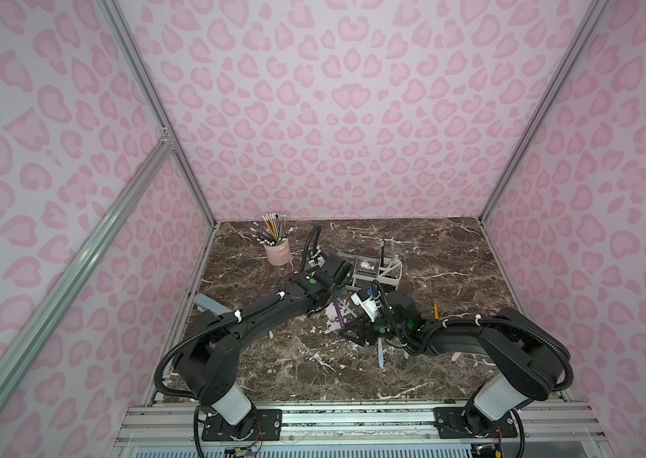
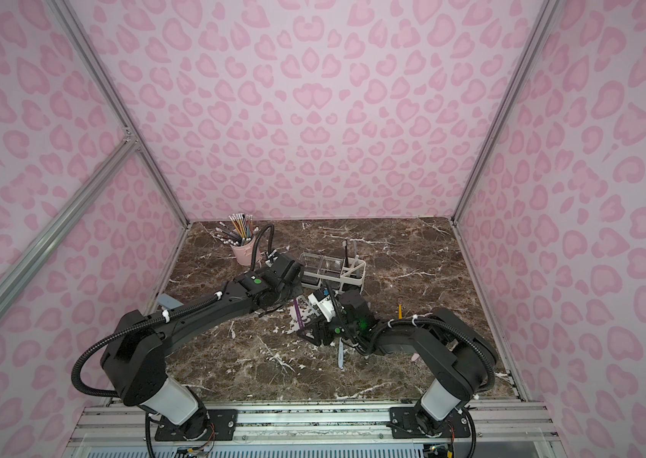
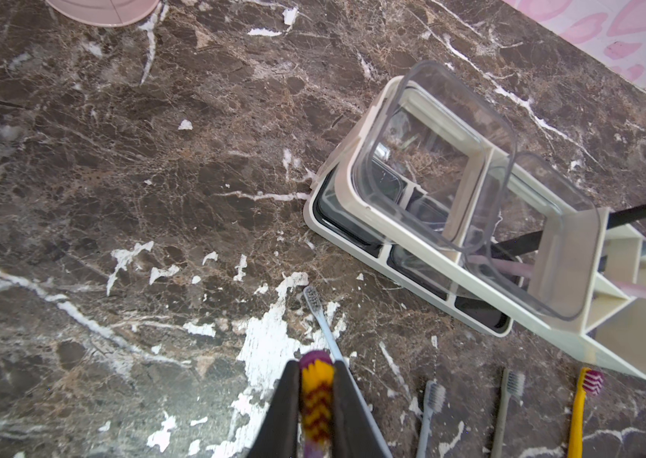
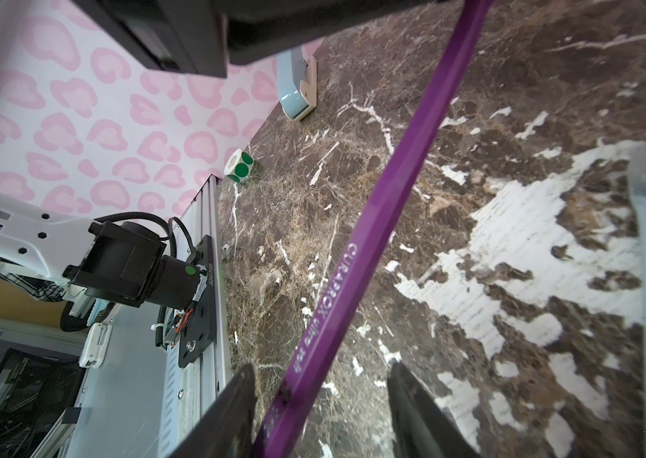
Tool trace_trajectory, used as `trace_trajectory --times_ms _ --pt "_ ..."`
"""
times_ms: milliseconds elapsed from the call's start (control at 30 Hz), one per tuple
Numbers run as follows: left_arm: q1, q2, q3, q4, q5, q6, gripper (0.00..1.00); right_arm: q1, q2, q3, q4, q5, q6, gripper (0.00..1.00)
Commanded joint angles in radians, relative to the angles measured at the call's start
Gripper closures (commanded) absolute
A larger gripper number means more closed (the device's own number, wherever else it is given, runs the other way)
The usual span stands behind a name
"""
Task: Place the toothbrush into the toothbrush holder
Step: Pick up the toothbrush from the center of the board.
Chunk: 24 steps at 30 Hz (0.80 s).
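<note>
A purple toothbrush point(image 1: 339, 315) point(image 2: 298, 315) with yellow and maroon bristles hangs above the marble table between both arms. My left gripper point(image 3: 315, 366) is shut on its head point(image 3: 316, 396). The purple handle point(image 4: 372, 222) runs down between the fingers of my right gripper point(image 4: 321, 370), which is open with a gap on the far side of the handle. The toothbrush holder point(image 1: 386, 277) point(image 2: 353, 273) point(image 3: 353, 186), a white caddy with two clear boxes, stands just behind the grippers. Dark, grey and pink brushes stand in its slotted end.
A pink pencil cup point(image 1: 278, 251) stands at the back left. Several toothbrushes lie on the table: a light blue one point(image 1: 380, 353), grey ones point(image 3: 430, 412), a yellow one point(image 1: 436, 311). A blue-grey object point(image 4: 293, 91) and a green sticker roll point(image 4: 238, 165) sit by the left wall.
</note>
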Motion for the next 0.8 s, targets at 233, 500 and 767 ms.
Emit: trace_trajectory --times_ms 233,500,767 --pt "-0.017 -0.001 0.010 0.032 -0.017 -0.014 0.94 0.002 0.016 0.021 0.035 -0.036 0.015 0.66" --pt "-0.020 -0.003 0.012 0.033 -0.018 -0.020 0.92 0.003 0.017 0.024 0.034 -0.042 0.019 0.80" --pt "-0.020 -0.005 0.014 0.033 -0.018 -0.020 0.88 0.002 0.026 0.031 0.028 -0.039 0.023 0.87"
